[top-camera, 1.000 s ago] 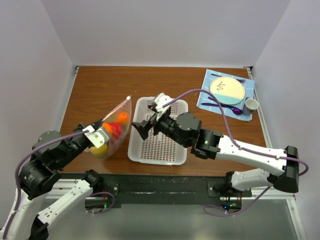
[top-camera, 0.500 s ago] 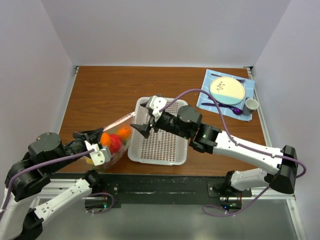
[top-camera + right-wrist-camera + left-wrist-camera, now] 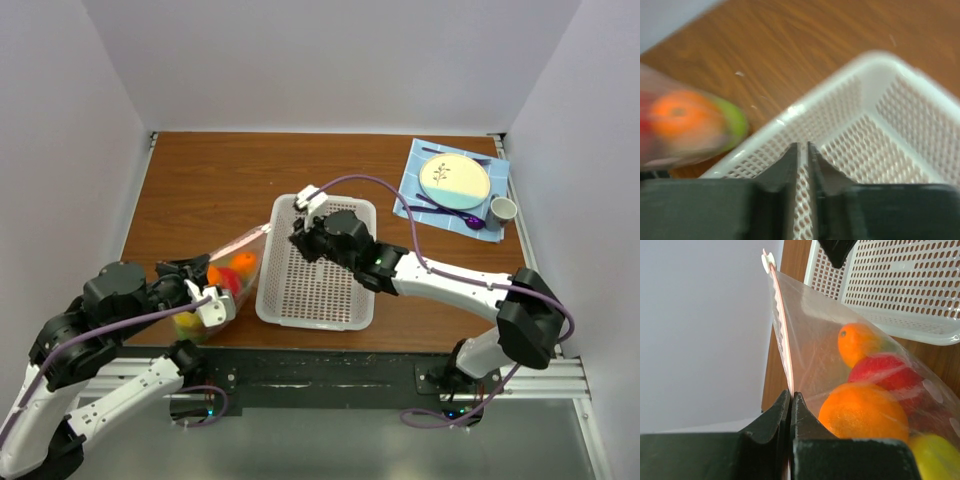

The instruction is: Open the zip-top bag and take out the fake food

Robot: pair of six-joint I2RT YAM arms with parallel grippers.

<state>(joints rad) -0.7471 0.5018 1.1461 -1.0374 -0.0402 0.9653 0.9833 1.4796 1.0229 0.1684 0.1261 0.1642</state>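
The zip-top bag (image 3: 236, 262) is clear, with a pink zip strip (image 3: 782, 337), and slants down left of the basket. My left gripper (image 3: 203, 298) is shut on the strip's near end (image 3: 790, 396). The fake food (image 3: 228, 272) sits inside the bag: two oranges (image 3: 862, 412), a red apple (image 3: 885, 374) and something yellow (image 3: 936, 456). My right gripper (image 3: 298, 238) hovers over the basket's far left corner, shut with nothing between its fingers (image 3: 803, 150). It is near the bag's upper end but apart from it. The right wrist view is blurred; the food (image 3: 687, 120) shows at its left.
A white perforated basket (image 3: 330, 300) stands in the middle, right of the bag. At the back right a blue mat holds a round plate (image 3: 455, 178), a small cup (image 3: 502, 210) and a purple spoon (image 3: 466, 222). Bare wooden table (image 3: 210, 180) lies behind the bag.
My right gripper has shut from wide open and shifted toward the basket's far left corner. My left arm has lowered, and the bag now lies flatter and nearer the table.
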